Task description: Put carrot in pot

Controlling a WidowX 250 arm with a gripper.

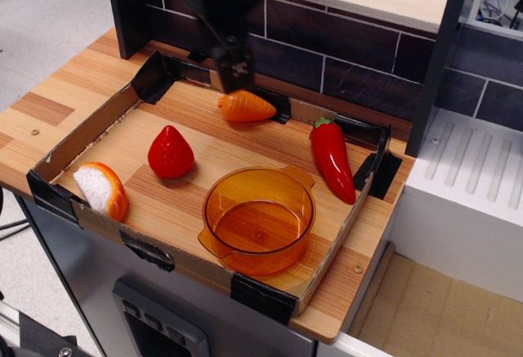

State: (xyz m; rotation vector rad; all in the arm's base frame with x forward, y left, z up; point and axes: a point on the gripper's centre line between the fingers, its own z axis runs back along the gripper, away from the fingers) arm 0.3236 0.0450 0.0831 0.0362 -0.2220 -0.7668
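Note:
The orange toy carrot point(245, 106) lies on its side at the back of the cardboard tray point(86, 134), tip pointing right. The translucent orange pot point(258, 219) with two side handles stands empty at the tray's front right. My black gripper point(233, 71) hangs from above, just over the carrot's rounded left end, blurred by motion. I cannot tell whether it is open or shut. It holds nothing that I can see.
A red strawberry point(171, 153) sits left of centre in the tray. An orange-and-white wedge point(102, 190) lies at the front left. A long red chili pepper point(332, 159) lies at the right. A dark tiled wall point(327, 51) rises behind the tray.

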